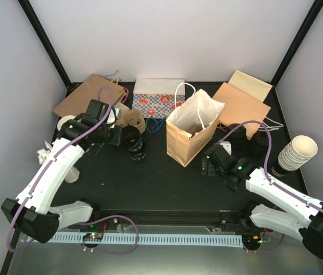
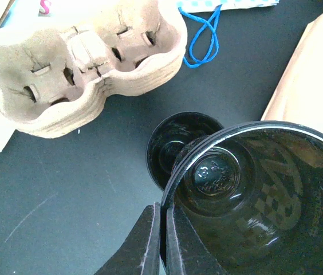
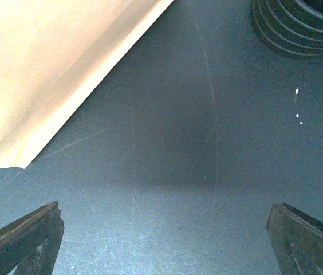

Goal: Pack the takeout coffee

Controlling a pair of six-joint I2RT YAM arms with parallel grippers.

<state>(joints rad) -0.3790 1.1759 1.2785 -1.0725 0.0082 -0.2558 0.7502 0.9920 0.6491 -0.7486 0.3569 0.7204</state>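
My left gripper (image 2: 162,207) is shut on the rim of a glossy black takeout coffee cup (image 2: 264,195), pinching its wall between the fingers, with the cup's inside facing the wrist camera. A second black cup (image 2: 176,146) stands on the table just beyond it. From above, the left gripper (image 1: 121,136) and its cup (image 1: 130,136) hang by the second black cup (image 1: 138,152), left of the open brown paper bag (image 1: 190,133). More black cups (image 1: 248,140) stand right of the bag. My right gripper (image 3: 166,206) is open over bare table, with nothing between its fingers.
A brown pulp cup carrier (image 2: 81,63) lies beyond the left gripper, a blue cord (image 2: 204,40) past it. Flat paper bags (image 1: 90,94) and a patterned bag (image 1: 158,100) lie at the back. A stack of cream paper cups (image 1: 296,153) leans at the right.
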